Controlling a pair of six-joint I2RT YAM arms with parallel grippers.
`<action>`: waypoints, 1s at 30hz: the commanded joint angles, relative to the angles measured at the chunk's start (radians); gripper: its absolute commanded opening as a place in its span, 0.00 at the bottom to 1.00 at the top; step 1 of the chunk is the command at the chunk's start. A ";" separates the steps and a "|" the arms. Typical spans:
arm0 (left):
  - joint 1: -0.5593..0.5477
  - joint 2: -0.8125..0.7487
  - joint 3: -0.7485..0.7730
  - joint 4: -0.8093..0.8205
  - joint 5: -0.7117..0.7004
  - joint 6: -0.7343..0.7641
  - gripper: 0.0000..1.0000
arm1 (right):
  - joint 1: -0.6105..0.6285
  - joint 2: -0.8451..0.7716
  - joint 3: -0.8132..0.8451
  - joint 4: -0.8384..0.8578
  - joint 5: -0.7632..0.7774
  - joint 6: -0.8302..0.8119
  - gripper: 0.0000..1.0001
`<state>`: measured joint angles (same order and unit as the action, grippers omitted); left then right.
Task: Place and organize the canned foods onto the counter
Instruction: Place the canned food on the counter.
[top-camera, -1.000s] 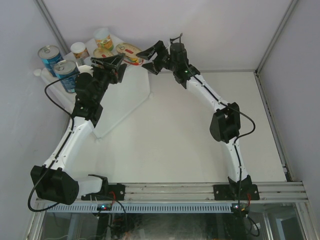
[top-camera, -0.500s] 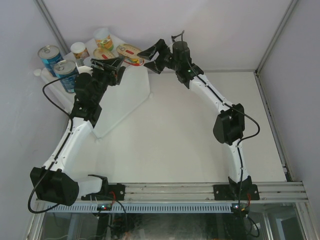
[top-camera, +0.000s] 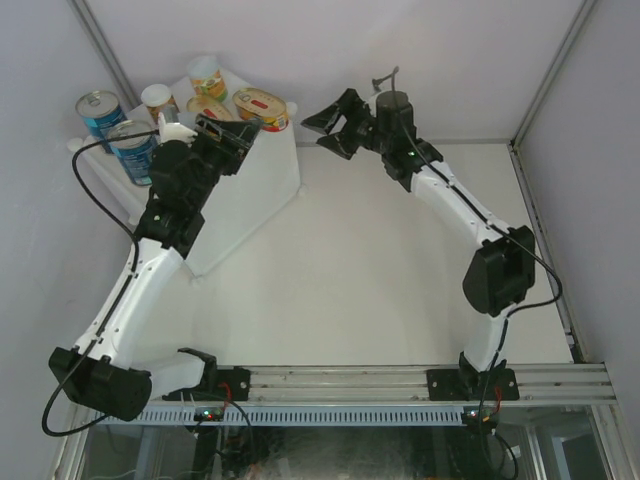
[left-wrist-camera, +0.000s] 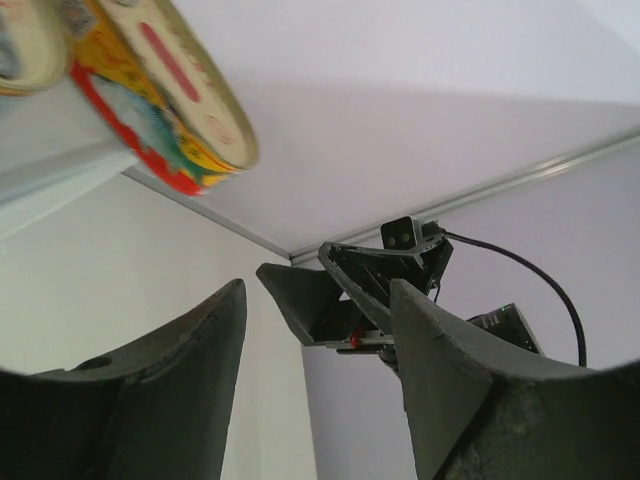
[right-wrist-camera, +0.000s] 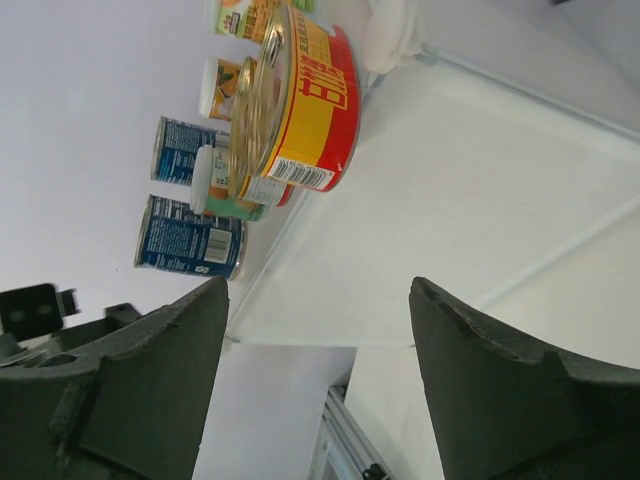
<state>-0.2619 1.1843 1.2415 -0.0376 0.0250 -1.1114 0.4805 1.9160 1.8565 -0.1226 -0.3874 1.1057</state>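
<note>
the left arm (top-camera: 150, 270) covers part of the counter (top-camera: 265, 185) and part of an oval tin (top-camera: 207, 107). the canned foods (top-camera: 261, 107) sit on its far corner. left gripper (top-camera: 245, 135) hovers beside them, right gripper (top-camera: 314, 131) hangs nearby; both gape empty.

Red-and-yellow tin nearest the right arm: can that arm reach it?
Probably yes. The right gripper is open, empty and pointed at the red-and-yellow tin, with nothing between them. The left gripper hovers on the tin's other side, seemingly out of the way.
</note>
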 joint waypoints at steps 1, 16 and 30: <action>-0.102 0.002 0.115 -0.048 -0.102 0.219 0.63 | -0.051 -0.188 -0.122 0.047 0.056 -0.086 0.72; -0.288 0.368 0.347 -0.025 -0.153 0.568 0.58 | -0.225 -0.558 -0.508 0.055 0.106 -0.193 0.60; -0.309 0.536 0.467 0.009 -0.323 0.762 0.55 | -0.267 -0.622 -0.551 0.039 0.138 -0.256 0.37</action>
<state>-0.5674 1.7012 1.6230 -0.0757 -0.2237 -0.4557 0.2211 1.3056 1.3075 -0.1093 -0.2665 0.8833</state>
